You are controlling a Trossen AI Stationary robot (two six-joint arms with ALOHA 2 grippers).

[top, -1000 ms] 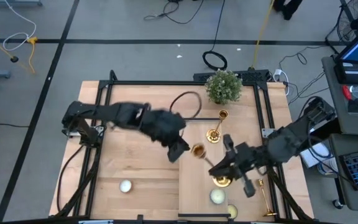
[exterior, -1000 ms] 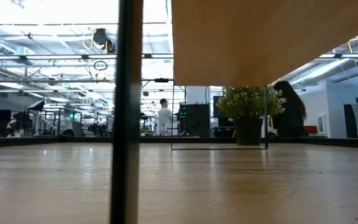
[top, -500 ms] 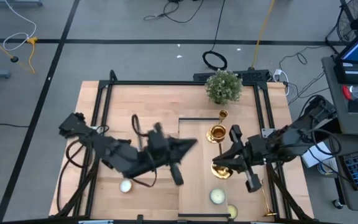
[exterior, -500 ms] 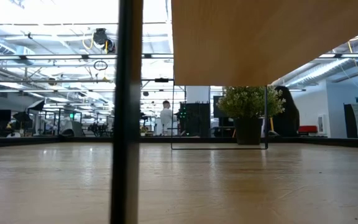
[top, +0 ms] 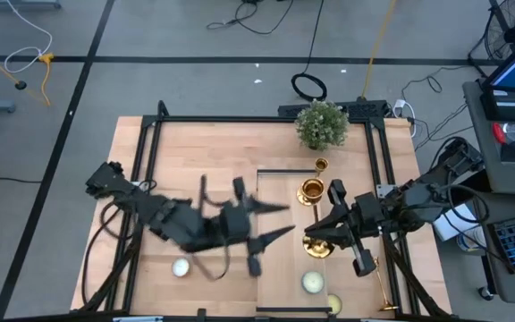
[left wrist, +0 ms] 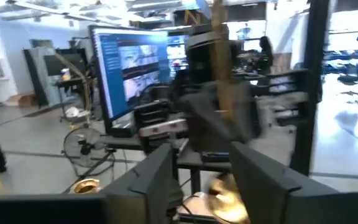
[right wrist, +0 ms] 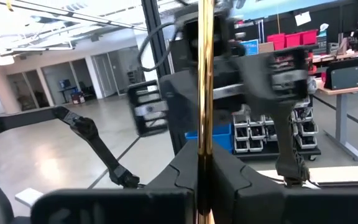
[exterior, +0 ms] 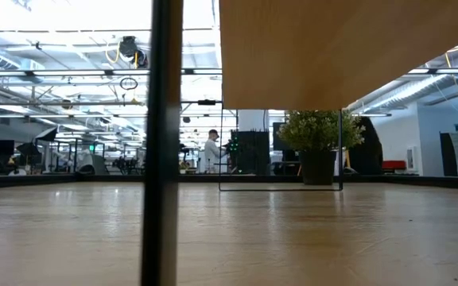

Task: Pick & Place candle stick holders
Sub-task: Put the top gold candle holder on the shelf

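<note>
My right gripper (top: 322,234) is shut on a gold candlestick holder whose round base (top: 318,247) shows below it at the table's right middle. In the right wrist view its thin stem (right wrist: 202,74) runs straight up from between my fingers. A second holder (top: 311,190) stands just beyond it on its round base, with its cup (top: 320,165) toward the far edge. A third holder (top: 383,288) lies at the near right edge. My left gripper (top: 284,219) is open and empty, just left of the held holder, pointing at it. My right gripper pinches the holder's thin stem (right wrist: 202,146) between its two fingers (right wrist: 229,171). The fingers come level from the table's right side and lie across the stem. The holder is upright in the hold. Whether its base rests on the table I cannot tell.
A potted plant (top: 320,125) stands at the far edge. Pale round candles lie at the near left (top: 180,266) and near right (top: 312,283), with another at the front edge (top: 333,304). A dark frame (top: 150,170) borders the table.
My right gripper has gone a little toward the far edge and turned, so the held holder, which slanted with its cup toward the left, now stands upright. My left arm has swung toward the near edge; its gripper now points right at the held holder.
</note>
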